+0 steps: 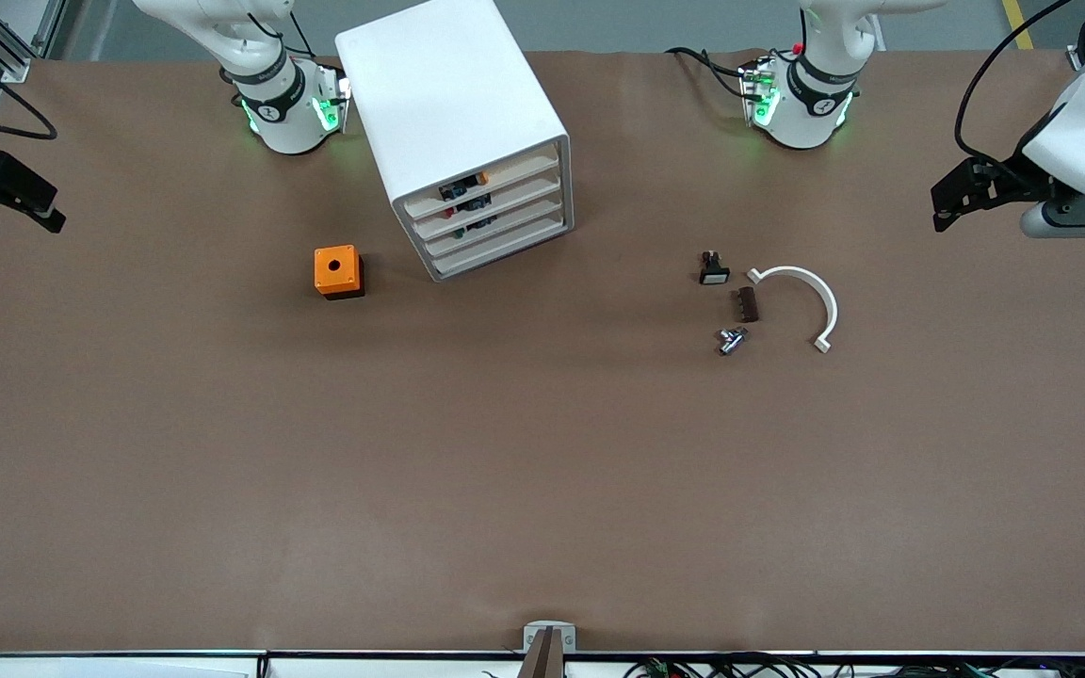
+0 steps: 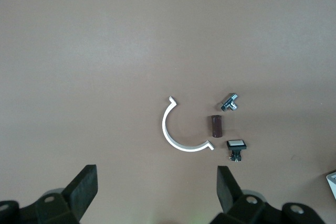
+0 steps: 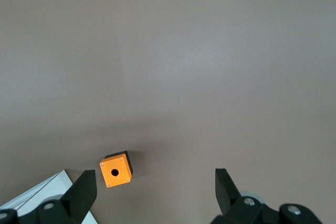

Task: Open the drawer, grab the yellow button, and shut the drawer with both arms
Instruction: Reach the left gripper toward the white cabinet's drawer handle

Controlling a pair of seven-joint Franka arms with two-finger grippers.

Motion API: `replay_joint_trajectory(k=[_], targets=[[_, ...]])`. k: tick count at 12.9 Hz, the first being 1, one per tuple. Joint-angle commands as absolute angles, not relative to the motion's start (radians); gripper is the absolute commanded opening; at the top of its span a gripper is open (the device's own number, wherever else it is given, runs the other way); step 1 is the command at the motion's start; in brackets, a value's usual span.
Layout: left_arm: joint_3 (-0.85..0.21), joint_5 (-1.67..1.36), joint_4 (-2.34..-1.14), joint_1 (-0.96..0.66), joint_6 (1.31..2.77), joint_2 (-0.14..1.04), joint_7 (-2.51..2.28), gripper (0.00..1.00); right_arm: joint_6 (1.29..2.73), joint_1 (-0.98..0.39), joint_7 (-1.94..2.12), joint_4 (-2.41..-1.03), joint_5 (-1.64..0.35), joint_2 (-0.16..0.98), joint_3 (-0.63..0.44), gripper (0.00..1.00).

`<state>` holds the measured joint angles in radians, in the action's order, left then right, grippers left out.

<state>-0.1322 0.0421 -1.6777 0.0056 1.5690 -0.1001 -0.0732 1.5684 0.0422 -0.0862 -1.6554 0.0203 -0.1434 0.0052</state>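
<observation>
- White cabinet stands on the brown table toward the right arm's end, and I see all four of its trays pushed in; the drawer on top is shut.
- Through the top tray's front I make out an orange cap, which I take to be the button, lying inside the drawer.
- Left gripper hangs over the table's edge at the left arm's end, fingers spread wide, nothing between them; its wrist view shows bare table between the pads.
- Right gripper hangs over the table's edge at the right arm's end, likewise released and empty.
- Nearer the front camera than the cabinet sits an orange cube with a hole; toward the left arm's end lie a black switch with a white face, a white curved clip, a small brown block and a metal fitting.
- By my reading, nothing is done yet: opening, taking the button and closing are all left.
</observation>
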Motion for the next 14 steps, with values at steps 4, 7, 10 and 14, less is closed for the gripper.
replay_joint_trajectory(k=[4,7,10,14], targets=[[-0.13,0.034,-1.618,0.009,1.548,-0.057,-0.06,1.0,1.591,0.043,-0.092,-1.692,0.021,-0.169,0.002,1.0],[-0.135,0.044,-1.592,-0.003,1.548,0.043,-0.054,1.0,1.589,0.044,-0.091,-1.657,0.025,-0.155,0.002,1.0],[-0.14,-0.009,-1.533,-0.009,1.552,0.187,-0.061,1.0,1.586,0.051,-0.092,-1.605,0.028,-0.112,0.0,1.0],[-0.144,-0.08,-1.505,-0.02,1.552,0.313,-0.216,1.0,1.578,0.052,-0.095,-1.606,0.011,-0.097,-0.003,1.0]])
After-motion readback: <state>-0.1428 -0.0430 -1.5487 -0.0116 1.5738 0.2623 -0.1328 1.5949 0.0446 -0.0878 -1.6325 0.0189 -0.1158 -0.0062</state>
